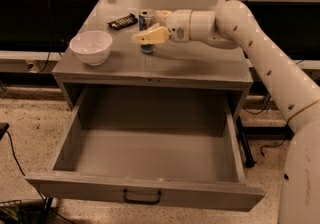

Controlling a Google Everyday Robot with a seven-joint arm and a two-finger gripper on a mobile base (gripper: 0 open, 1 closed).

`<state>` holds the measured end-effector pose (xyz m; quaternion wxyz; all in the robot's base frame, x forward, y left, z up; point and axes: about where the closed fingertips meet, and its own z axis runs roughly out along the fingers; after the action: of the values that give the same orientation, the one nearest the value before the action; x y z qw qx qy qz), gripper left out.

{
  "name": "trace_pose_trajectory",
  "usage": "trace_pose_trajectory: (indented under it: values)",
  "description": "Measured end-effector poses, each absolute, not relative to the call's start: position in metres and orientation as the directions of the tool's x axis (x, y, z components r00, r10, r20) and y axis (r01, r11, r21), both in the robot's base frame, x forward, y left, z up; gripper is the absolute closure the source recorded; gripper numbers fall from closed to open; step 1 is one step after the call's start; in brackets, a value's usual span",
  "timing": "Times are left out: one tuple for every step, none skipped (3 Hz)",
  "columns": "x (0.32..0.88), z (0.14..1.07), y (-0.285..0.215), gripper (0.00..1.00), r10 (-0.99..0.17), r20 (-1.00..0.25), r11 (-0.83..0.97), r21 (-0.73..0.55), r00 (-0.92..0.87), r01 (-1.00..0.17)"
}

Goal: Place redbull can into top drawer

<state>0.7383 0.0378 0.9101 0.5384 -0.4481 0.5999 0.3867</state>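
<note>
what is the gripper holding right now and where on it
Cannot be told for sure. The gripper is at the middle of the redbull can, but the can stands on the cabinet top, not lifted, and no firm hold shows.

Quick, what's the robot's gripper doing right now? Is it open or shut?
Gripper: at the slim silver and blue redbull can on the grey cabinet top; not fully shut, the fingers apart around the can, but whether it is still open or closing on it cannot be told.
</note>
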Motion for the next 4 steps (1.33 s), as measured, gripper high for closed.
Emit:
trace_pose_trajectory:
  values:
    - [0.738,0.911,0.043,0.42,-0.068,-0.995,0.316,0.044,-0.068,-0.948]
    - [0.740,0.912,0.045,0.64,-0.032,-0.995,0.326,0.075,-0.090,-0.942]
    - [0.740,0.922,0.044,0.87,0.002,-0.996,0.323,0.081,-0.085,-0.943]
    - [0.722,0.974,0.024,1.00,0.017,-1.000,0.310,-0.015,0.022,-0.951]
